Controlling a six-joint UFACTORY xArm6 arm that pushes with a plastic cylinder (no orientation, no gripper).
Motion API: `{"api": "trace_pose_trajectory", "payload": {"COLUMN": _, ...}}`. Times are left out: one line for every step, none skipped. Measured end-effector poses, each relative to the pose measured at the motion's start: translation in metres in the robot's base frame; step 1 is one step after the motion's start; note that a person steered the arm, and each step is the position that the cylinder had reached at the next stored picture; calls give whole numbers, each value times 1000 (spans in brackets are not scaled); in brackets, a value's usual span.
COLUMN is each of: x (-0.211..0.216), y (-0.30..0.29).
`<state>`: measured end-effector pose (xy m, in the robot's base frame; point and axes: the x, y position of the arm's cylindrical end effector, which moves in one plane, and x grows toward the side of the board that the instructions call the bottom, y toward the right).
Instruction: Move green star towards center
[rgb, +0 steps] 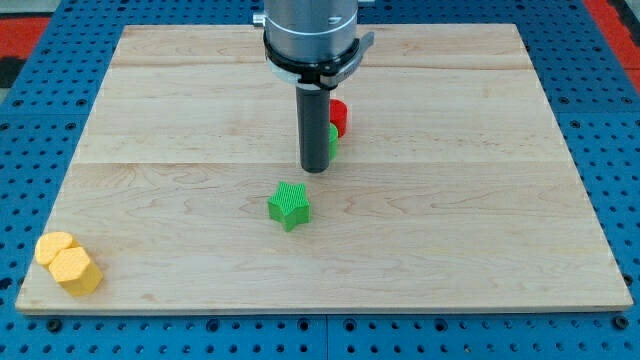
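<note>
The green star (289, 206) lies on the wooden board (460, 220), a little left of and below the middle. My tip (316, 169) stands just above and to the right of the star, with a small gap between them. Behind the rod, a red block (339, 116) and a second green block (332, 141) are partly hidden; their visible sides are rounded.
Two yellow blocks (70, 264), one rounded and one angular, lie near the board's bottom left corner. The board rests on a blue perforated surface (40, 100).
</note>
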<state>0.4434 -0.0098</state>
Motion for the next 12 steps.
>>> {"api": "trace_pose_trajectory", "payload": {"x": -2, "y": 0}}
{"api": "trace_pose_trajectory", "payload": {"x": -2, "y": -31}}
{"api": "trace_pose_trajectory", "payload": {"x": -2, "y": -94}}
{"api": "trace_pose_trajectory", "payload": {"x": -2, "y": -128}}
{"api": "trace_pose_trajectory", "payload": {"x": 11, "y": -137}}
{"api": "trace_pose_trajectory", "payload": {"x": 48, "y": -177}}
{"api": "trace_pose_trajectory", "payload": {"x": 98, "y": -186}}
{"api": "trace_pose_trajectory", "payload": {"x": 132, "y": -150}}
{"api": "trace_pose_trajectory", "payload": {"x": 133, "y": -102}}
{"api": "trace_pose_trajectory", "payload": {"x": 118, "y": -76}}
{"api": "trace_pose_trajectory", "payload": {"x": 93, "y": -64}}
{"api": "trace_pose_trajectory", "payload": {"x": 67, "y": -35}}
